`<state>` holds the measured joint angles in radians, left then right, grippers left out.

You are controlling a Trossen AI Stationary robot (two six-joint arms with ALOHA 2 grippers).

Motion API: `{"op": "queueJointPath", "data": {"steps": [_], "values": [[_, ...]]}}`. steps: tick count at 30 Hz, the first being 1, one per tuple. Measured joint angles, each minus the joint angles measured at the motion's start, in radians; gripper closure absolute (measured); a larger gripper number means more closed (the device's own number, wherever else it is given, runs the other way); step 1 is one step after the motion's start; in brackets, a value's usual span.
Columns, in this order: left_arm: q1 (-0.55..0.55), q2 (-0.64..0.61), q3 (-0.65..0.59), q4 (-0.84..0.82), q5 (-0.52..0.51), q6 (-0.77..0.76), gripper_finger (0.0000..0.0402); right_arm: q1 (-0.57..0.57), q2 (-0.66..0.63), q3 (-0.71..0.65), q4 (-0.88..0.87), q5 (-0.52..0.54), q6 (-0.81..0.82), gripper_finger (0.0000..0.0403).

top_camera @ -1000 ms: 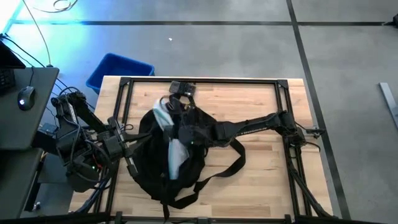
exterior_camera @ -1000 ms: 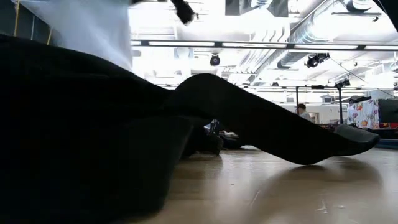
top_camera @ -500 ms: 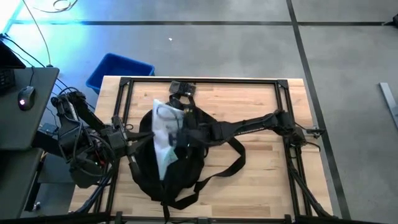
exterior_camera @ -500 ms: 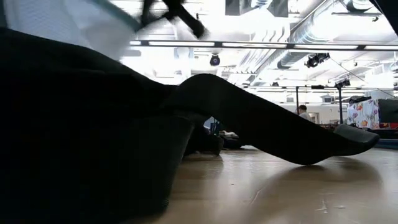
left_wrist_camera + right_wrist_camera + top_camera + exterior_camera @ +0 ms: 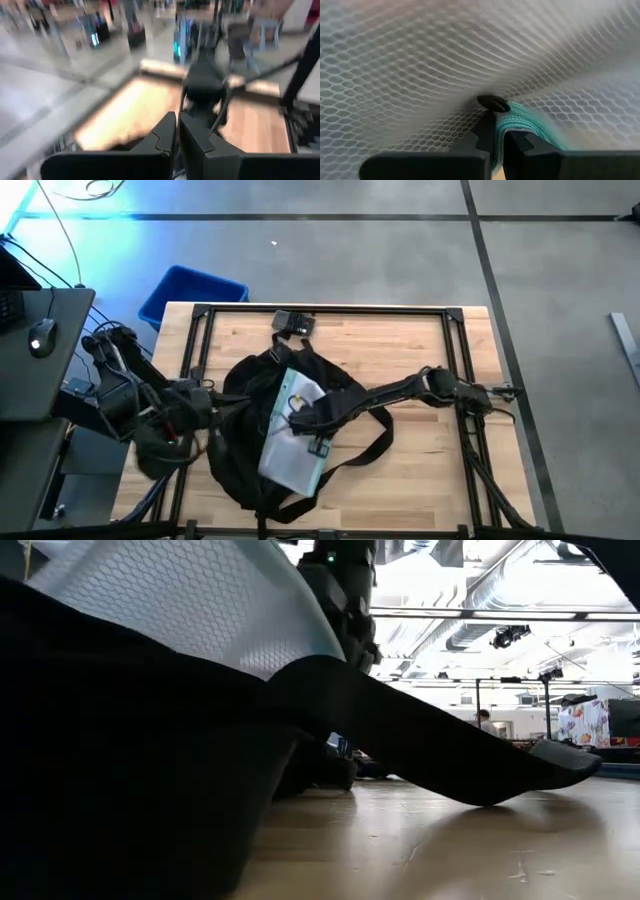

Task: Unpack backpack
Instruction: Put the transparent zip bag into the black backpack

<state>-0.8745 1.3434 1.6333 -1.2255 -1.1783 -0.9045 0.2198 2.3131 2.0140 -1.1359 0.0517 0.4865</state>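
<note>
Backpack (image 5: pixel 240 445), black, lies slumped on the wooden table (image 5: pixel 420 470) left of centre, its long straps (image 5: pixel 375 445) trailing toward the middle. Reaching in from the table's right side, the right gripper (image 5: pixel 300 417) is above the backpack's open top with its fingers (image 5: pixel 485 132) pinched tight on the teal edge (image 5: pixel 530 125) of a white mesh pouch (image 5: pixel 290 445), which rests across the backpack. At the backpack's left edge, the left gripper (image 5: pixel 177 132) has its fingers pressed together with nothing visible between them.
</note>
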Motion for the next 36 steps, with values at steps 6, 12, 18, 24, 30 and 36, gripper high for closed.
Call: {"op": "queueJointPath", "data": {"steps": [6, 12, 18, 24, 30, 36], "values": [[0.062, -0.024, -0.124, -0.316, 0.298, -0.594, 0.0398, -0.020, 0.018, -0.001, 0.262, -0.206, -0.039, 0.0403], [0.063, -0.048, -0.355, -0.204, 0.479, -0.692, 0.0368, -0.003, 0.006, -0.001, 0.308, -0.267, -0.077, 0.0403], [0.060, -0.047, -0.551, -0.071, 0.684, -0.772, 0.0294, 0.016, 0.004, -0.001, 0.305, -0.280, -0.128, 0.0403], [0.054, -0.047, -0.679, 0.071, 0.742, -0.812, 0.0200, 0.016, 0.004, -0.001, 0.308, -0.284, -0.103, 0.0403], [0.071, -0.047, -0.790, 0.065, 0.848, -0.854, 0.0138, 0.016, 0.004, -0.001, 0.311, -0.281, -0.091, 0.0403], [0.072, -0.048, -0.917, 0.210, 0.820, -0.829, 0.0153, 0.017, 0.003, -0.001, 0.350, -0.269, -0.063, 0.0403]]}}
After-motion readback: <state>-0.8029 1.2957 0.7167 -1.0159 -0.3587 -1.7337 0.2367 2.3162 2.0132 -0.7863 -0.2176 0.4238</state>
